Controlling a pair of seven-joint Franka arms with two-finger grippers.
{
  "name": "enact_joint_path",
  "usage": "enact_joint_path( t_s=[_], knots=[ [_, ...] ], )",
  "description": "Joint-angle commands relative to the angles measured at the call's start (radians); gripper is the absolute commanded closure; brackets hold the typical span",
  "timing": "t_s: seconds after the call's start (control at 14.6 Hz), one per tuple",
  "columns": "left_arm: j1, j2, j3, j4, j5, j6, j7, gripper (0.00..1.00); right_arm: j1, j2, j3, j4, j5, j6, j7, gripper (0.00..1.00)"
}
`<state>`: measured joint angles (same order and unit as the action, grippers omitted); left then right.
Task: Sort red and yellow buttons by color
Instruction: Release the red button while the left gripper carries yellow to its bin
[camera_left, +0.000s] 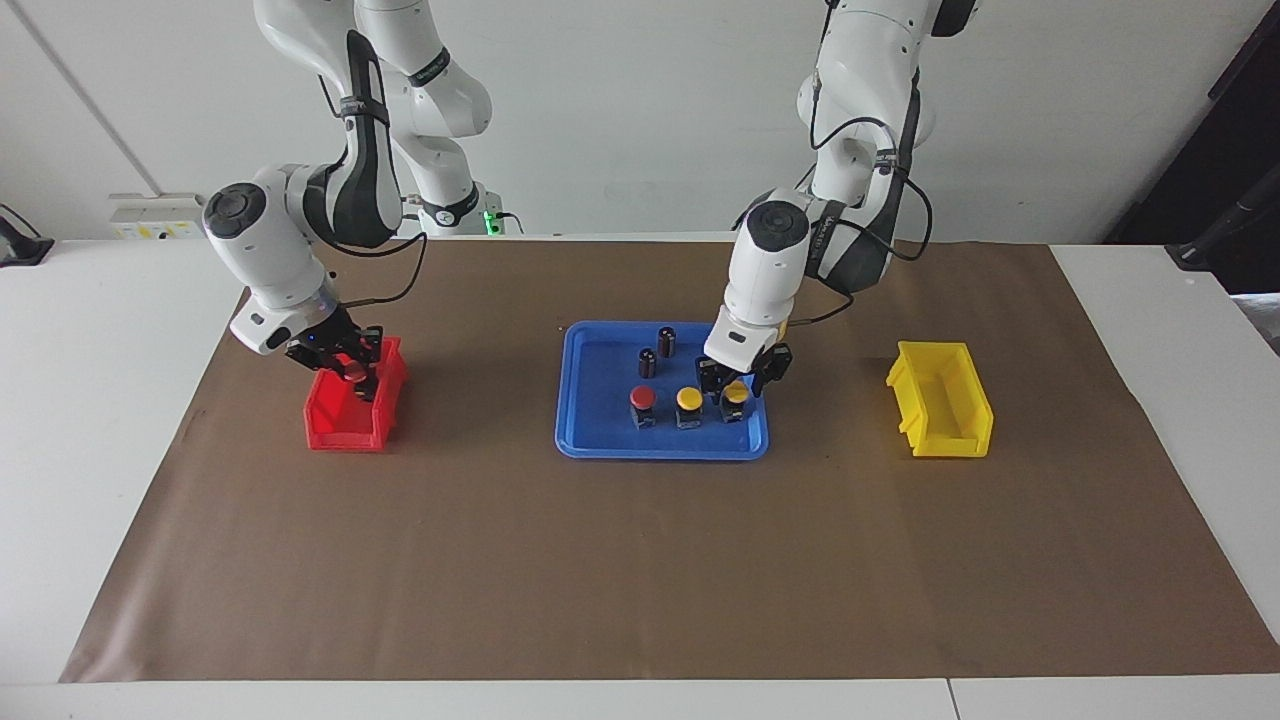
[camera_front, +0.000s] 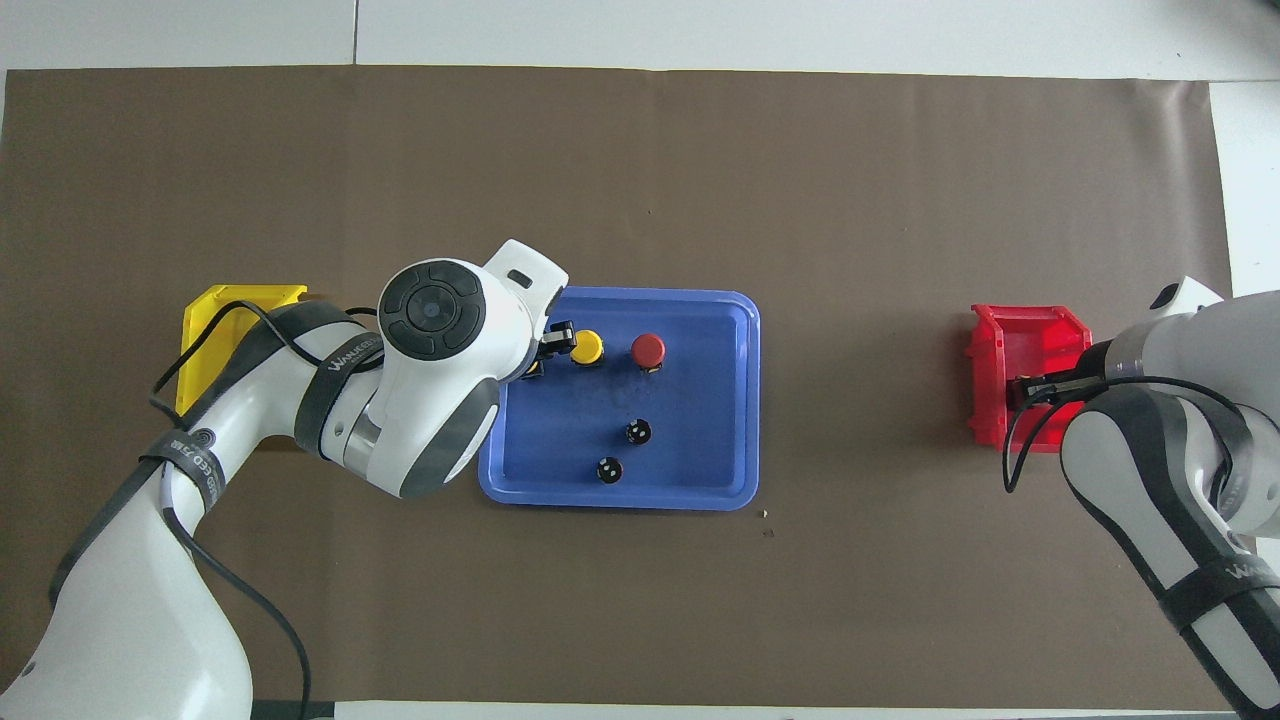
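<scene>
yellow button sits between my left gripper jaws, still closing on it, in the blue tray; next i lift it toward the yellow bin. my right gripper holds a red button over the red bin; one yellow button and one red button remain in the tray.

Bright, even light fills both views. Shadows under the arms fall soft. Focus holds sharp throughout.

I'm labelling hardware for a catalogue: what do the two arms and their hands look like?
Both arms are glossy white with rounded shells, dark grey joint bands bearing small white lettering, and loose black cables. Each wrist ends in a round dark cap. The left hand and right hand are black, with two fingers.
</scene>
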<state>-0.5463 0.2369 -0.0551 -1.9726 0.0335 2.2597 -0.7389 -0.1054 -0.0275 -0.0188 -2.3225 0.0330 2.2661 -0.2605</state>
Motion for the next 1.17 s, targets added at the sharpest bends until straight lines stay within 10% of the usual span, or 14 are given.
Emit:
enact_joint_path(
  t_s=[0.0, 0.21, 0.34, 0.76, 1.1],
  knots=[
    [-0.014, -0.005, 0.023, 0.014, 0.028, -0.025, -0.04, 0.99, -0.016, -0.043, 0.01, -0.063, -0.001, 0.056, -0.02, 0.76],
    [-0.001, -0.042, 0.029, 0.104, 0.028, -0.151, -0.028, 0.99, -0.016, -0.042, 0.01, -0.052, -0.001, 0.046, -0.022, 0.15],
    [0.037, -0.083, 0.029, 0.187, 0.028, -0.308, 0.03, 0.99, -0.016, -0.029, 0.01, 0.027, -0.002, -0.024, -0.022, 0.01],
    [0.377, -0.182, 0.029, 0.17, 0.019, -0.456, 0.614, 0.99, 0.18, 0.092, 0.02, 0.487, -0.002, -0.357, 0.258, 0.01],
    [0.555, -0.263, 0.029, -0.07, 0.005, -0.264, 0.826, 0.99, 0.57, 0.302, 0.019, 0.716, -0.007, -0.28, 0.87, 0.01]
  ],
)
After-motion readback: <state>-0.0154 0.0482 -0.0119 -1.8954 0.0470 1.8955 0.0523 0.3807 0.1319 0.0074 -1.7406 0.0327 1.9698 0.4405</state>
